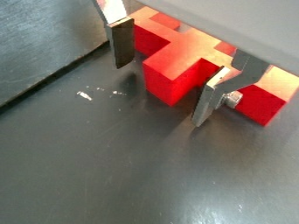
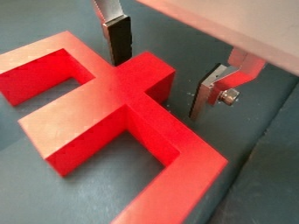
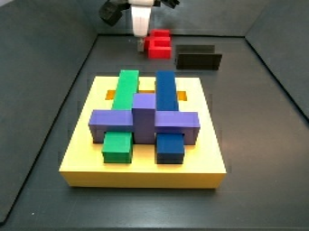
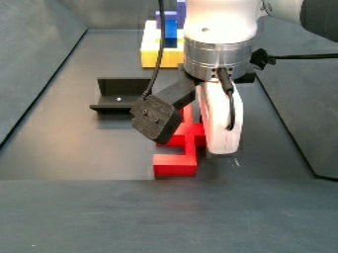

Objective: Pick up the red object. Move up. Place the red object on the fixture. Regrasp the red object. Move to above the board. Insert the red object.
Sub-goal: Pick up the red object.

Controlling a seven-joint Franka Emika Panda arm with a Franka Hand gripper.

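The red object [image 1: 176, 70] lies flat on the dark floor, with its centre stub [image 2: 140, 80] pointing out between my fingers. My gripper [image 1: 160, 90] is open and lowered around that stub, one silver finger [image 2: 117, 39] on each side, with small gaps showing. In both side views the gripper [image 3: 146, 30] [image 4: 201, 126] stands right over the red object [image 3: 158, 42] [image 4: 179, 158]. The fixture [image 3: 200, 59] [image 4: 123, 97] sits on the floor just beside the red object. The yellow board [image 3: 145, 162] carries green, blue and purple bars.
Grey walls [image 3: 49, 81] enclose the floor on the sides. In a side view, the board [image 4: 150, 44] stands beyond the fixture, behind the arm. A few pale specks [image 1: 86, 94] mark the floor near one finger.
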